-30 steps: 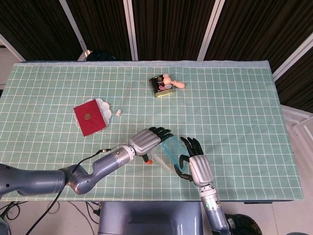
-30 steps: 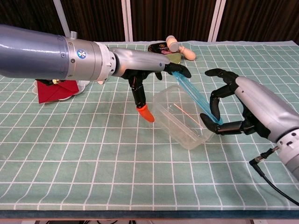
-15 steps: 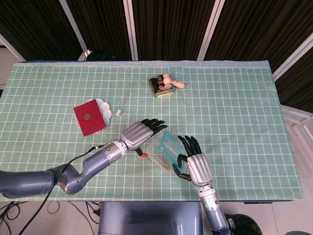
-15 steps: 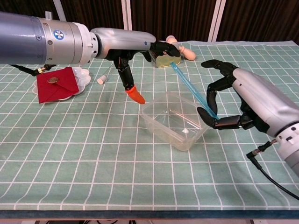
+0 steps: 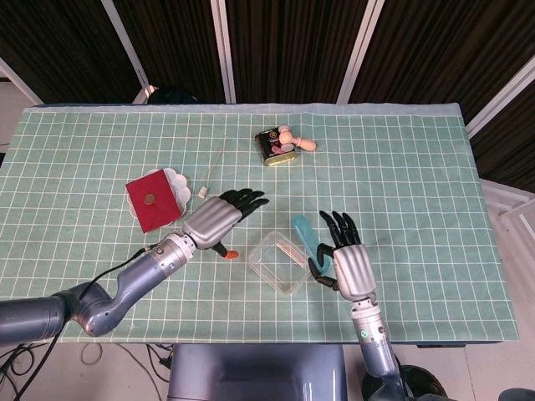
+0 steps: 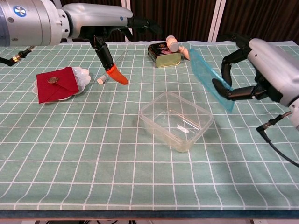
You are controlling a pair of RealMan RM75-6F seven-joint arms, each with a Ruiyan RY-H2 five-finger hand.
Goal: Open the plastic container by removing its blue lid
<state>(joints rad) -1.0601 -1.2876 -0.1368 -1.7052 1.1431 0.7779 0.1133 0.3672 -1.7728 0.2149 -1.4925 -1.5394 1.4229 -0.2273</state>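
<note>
Two robot hands now stand well apart over the desk, where a second ago they crowded the plastic container from both sides. The blue lid has come fully off: earlier it leaned with one edge at the container's rim, and now the right robot hand holds it lifted clear to the right, pinched between thumb and fingers and tilted on a slant. The left robot hand has drawn back toward the far left, fingers spread apart and grasping nothing, its orange-tipped thumb pointing down. The container, tipped up a second ago, sits flat and open on the green checked cloth between the two robot hands; a small patch of light glares on its floor. At the left, a white scalloped dish carries a red pouch with a small round gold piece on top, and a white stick lies just beside it. Farther back, a black-and-gold tin has a picture printed on its closed top, with a wooden peg figure touching it.
</note>
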